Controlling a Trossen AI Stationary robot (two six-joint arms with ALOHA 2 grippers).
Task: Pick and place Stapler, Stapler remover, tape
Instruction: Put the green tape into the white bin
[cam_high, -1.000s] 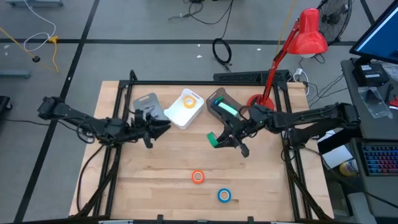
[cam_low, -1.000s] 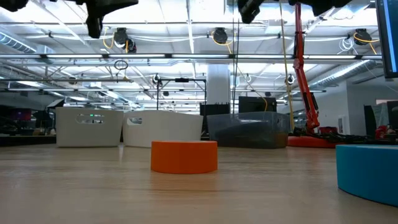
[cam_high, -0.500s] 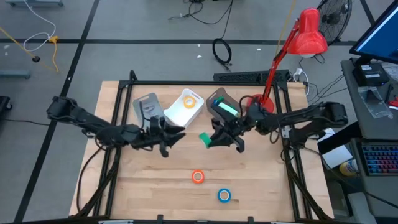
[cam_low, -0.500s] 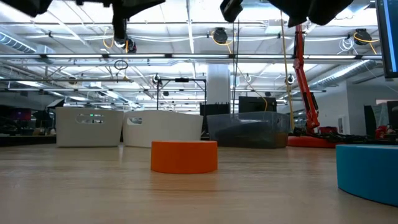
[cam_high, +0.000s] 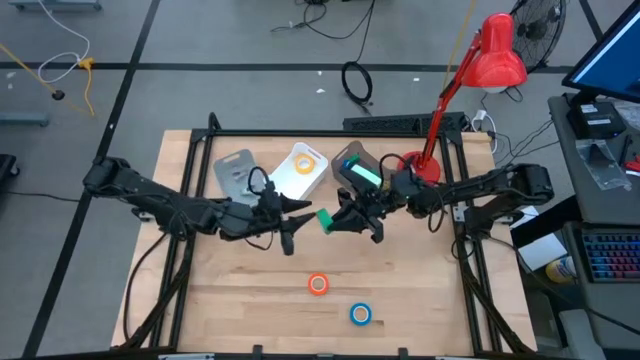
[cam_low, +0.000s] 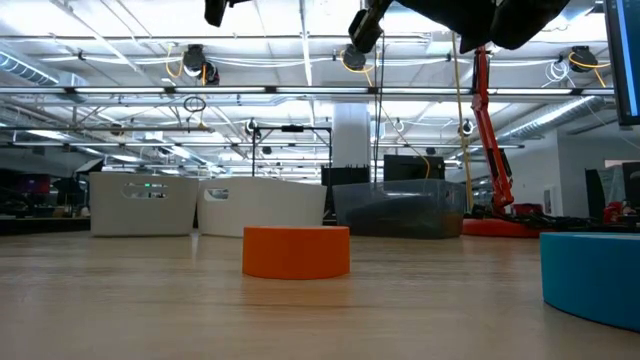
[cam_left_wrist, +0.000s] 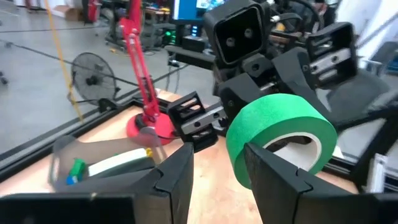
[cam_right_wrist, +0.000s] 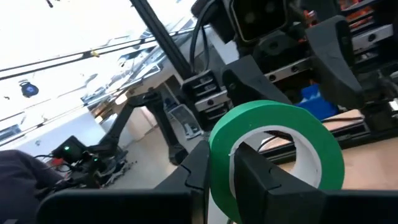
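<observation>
Handover mid-table: my right gripper (cam_high: 335, 220) pinches the green tape roll (cam_high: 325, 219) aloft, my left gripper (cam_high: 297, 213), fingers half-parted, faces it, and I judge it must close on the roll before the right lets go.

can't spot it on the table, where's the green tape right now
In the high view the green tape is mid-table, held by the right gripper, with the left gripper right beside it.
</observation>
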